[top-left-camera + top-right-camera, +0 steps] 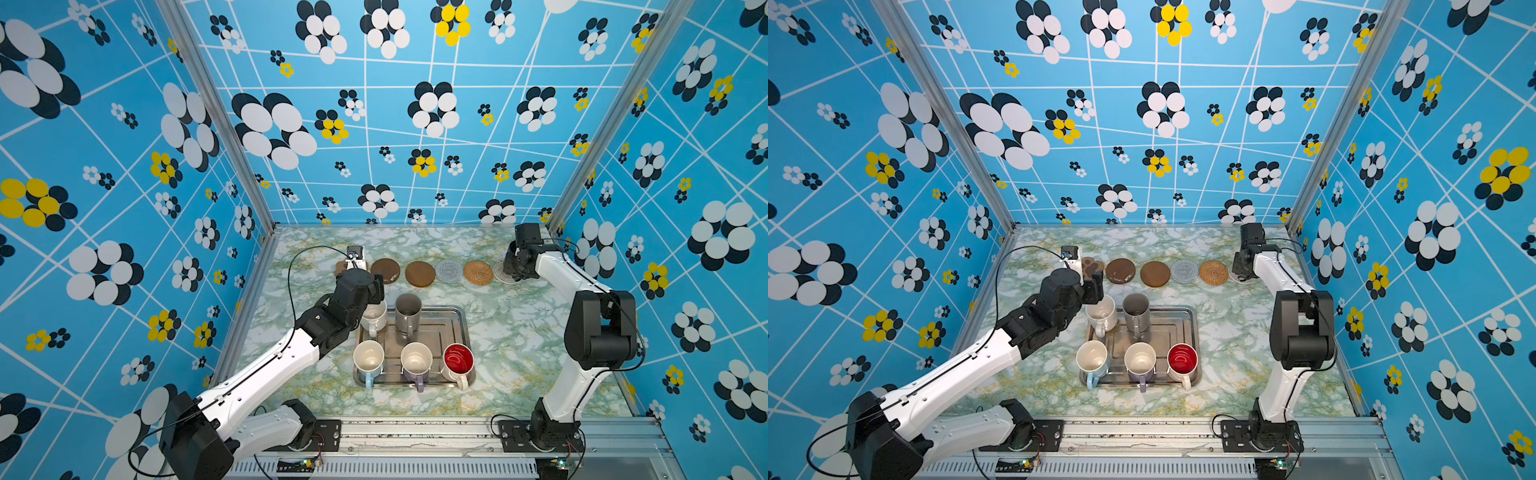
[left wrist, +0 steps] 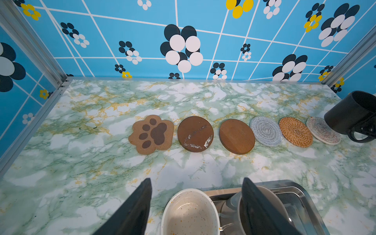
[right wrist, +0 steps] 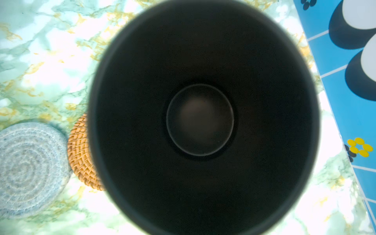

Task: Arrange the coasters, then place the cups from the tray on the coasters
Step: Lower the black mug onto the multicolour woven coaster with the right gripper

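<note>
Several coasters lie in a row at the far side: a paw (image 2: 151, 134), two brown discs (image 2: 195, 134) (image 2: 237, 136), a grey-white woven one (image 2: 265, 131), a tan rattan one (image 2: 296, 132) and a white woven one (image 2: 322, 130). My right gripper (image 1: 516, 268) is shut on the tall black mug (image 2: 353, 114), held tilted over that white coaster; the mug hides its fingers in the right wrist view. My left gripper (image 2: 197, 180) stands open above the cream-white mug (image 2: 190, 213) at the tray's (image 1: 457, 326) back left corner. The mug is below the fingers, untouched.
On the tray also stand a tall grey mug (image 1: 408, 311), a light blue mug (image 1: 368, 359), a lilac mug (image 1: 416, 360) and a white mug with a red inside (image 1: 458, 359). The left finger pads are well above the grey mug. Walls close in the back and both sides.
</note>
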Controlling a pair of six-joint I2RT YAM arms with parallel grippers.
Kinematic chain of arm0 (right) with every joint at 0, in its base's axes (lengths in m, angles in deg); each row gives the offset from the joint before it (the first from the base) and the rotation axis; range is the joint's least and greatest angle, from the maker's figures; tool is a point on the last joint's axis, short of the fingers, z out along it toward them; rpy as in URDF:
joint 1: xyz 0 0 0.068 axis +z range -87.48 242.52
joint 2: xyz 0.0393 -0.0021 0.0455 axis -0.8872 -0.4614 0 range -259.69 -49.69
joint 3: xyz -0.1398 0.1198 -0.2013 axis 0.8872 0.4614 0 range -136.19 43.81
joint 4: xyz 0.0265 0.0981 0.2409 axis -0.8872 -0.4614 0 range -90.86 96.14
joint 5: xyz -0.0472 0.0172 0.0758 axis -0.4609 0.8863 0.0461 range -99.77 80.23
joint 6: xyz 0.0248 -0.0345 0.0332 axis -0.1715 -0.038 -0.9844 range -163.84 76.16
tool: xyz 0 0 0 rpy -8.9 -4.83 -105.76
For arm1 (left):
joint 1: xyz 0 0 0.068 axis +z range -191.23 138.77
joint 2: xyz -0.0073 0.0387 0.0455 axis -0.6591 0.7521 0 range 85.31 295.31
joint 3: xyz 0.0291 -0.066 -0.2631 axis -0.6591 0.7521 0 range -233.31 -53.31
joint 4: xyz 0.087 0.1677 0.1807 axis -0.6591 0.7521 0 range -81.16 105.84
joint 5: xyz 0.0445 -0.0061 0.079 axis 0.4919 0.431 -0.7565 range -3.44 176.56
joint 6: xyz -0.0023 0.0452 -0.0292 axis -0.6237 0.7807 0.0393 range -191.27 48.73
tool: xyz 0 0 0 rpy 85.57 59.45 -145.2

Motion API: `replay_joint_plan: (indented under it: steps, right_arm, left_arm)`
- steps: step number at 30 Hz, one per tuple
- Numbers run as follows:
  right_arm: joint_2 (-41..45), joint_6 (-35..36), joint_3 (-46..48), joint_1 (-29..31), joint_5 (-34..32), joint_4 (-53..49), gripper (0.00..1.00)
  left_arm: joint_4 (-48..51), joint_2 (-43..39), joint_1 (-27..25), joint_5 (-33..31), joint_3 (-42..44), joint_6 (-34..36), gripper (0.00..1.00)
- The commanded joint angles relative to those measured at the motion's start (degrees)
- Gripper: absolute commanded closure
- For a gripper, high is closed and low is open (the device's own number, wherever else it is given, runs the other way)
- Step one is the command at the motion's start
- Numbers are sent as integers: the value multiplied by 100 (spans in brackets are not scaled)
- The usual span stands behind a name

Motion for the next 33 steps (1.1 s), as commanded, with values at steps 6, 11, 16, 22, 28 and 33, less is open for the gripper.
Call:
replay_joint_plan:
  steps: [6, 11, 16, 22, 28, 33]
  right_arm:
    - [-190, 91, -268, -66, 19, 427, 100]
    - [-229, 83, -253, -69, 104, 453, 100]
    - [-229, 83, -238, -67, 122, 471, 100]
    - [-272, 83, -239, -78, 152, 475, 100]
    - [-346, 66, -259, -76, 195, 465, 100]
    - [-365, 65, -268, -75, 183, 459, 100]
  left_arm:
    - [-106, -28, 62, 26, 61, -40, 29]
    - [-106, -11, 71, 26, 52, -33, 29]
    - [-98, -11, 79, 35, 54, -33, 29]
    - [-89, -20, 79, 33, 61, -42, 29]
    - [-81, -37, 79, 35, 71, -41, 29]
    - [-76, -45, 88, 35, 70, -47, 29]
